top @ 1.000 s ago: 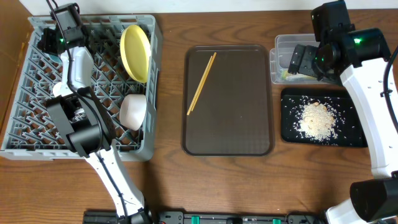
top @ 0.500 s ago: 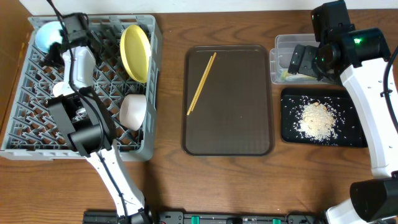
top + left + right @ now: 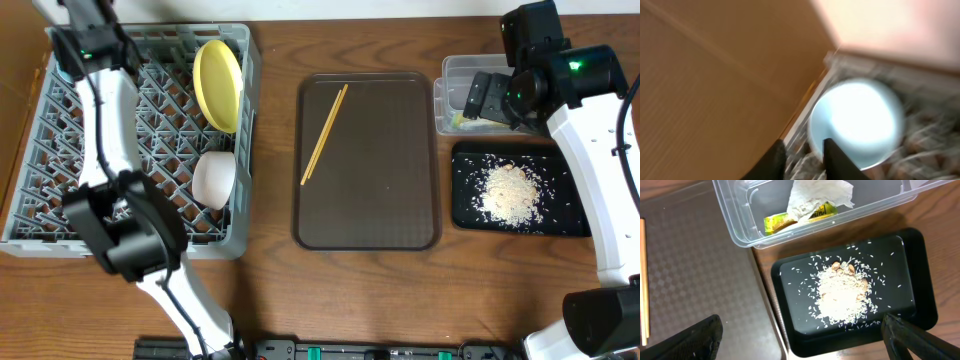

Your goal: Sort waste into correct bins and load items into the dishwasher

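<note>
The light blue bowl [image 3: 855,125] shows blurred in the left wrist view, lying in the far left corner of the grey dishwasher rack [image 3: 140,130]. My left gripper [image 3: 802,152] hovers above it, its fingers a narrow gap apart with nothing gripped. The yellow plate [image 3: 218,82] stands on edge in the rack and the white bowl [image 3: 214,178] lies near its right wall. Chopsticks [image 3: 325,133] lie on the brown tray [image 3: 368,200]. My right gripper [image 3: 801,320] hangs wide open over the clear tub, behind the black tray [image 3: 910,255] holding rice scraps [image 3: 842,290]. The clear tub [image 3: 740,225] holds the green wrapper [image 3: 782,221] and white paper [image 3: 817,197].
Brown cardboard [image 3: 700,90] lies just outside the rack's left wall. The clear tub [image 3: 460,72] and black tray [image 3: 470,215] sit one behind the other at the right, close against the brown tray's right edge. Bare wooden table [image 3: 270,150] separates rack and brown tray.
My left gripper let go of the light blue bowl in the rack's far left corner, then rose and swung toward the back left. The right arm has not moved.
</note>
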`<state>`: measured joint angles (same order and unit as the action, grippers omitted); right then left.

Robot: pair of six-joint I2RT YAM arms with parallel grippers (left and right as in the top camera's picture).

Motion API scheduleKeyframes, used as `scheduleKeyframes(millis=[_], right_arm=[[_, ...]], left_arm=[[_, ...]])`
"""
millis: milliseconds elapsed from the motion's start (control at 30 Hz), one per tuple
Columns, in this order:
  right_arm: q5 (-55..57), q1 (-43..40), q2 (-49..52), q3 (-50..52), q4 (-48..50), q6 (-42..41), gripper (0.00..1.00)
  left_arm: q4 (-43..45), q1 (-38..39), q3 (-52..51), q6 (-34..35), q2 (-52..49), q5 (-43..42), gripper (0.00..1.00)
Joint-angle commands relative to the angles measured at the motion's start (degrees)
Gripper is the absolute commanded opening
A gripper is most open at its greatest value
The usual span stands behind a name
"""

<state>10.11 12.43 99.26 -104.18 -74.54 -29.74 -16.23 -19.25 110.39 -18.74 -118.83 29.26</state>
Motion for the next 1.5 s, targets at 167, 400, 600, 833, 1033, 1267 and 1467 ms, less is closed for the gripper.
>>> scheduleKeyframes(millis=[167,400,600,833,1033,1267,1467], right_arm=[[0.6,0.0,-0.6,-0.2,0.0,-0.4,0.99],[0.6,0.0,-0.6,-0.2,0.0,-0.4,0.99],[0.6,0.0,-0.6,-0.2,0.0,-0.4,0.99],[0.6,0.0,-0.6,-0.2,0.0,-0.4,0.99],[0.6,0.0,-0.6,-0.2,0.0,-0.4,0.99],[0.6,0.0,-0.6,-0.2,0.0,-0.4,0.99],[0.6,0.0,-0.6,-0.2,0.0,-0.4,0.99]], left_arm=[[2.7,-4.0,0.3,10.1,-5.9,-20.9,0.19],[3.4,-6.5,0.3,13.1,-11.8,-23.0,0.15],[-0.8,-7.2,0.3,13.6,-13.0,-30.3,0.15],[-8.1,-7.2,0.3,15.0,-13.0,-30.4,0.15],[-12.8,-7.2,0.3,15.0,-13.0,-30.4,0.15],[-14.8,-7.2,0.3,15.0,-13.0,-30.4,0.15],[-14.6,-7.2,0.3,15.0,-12.6,-30.3,0.15]])
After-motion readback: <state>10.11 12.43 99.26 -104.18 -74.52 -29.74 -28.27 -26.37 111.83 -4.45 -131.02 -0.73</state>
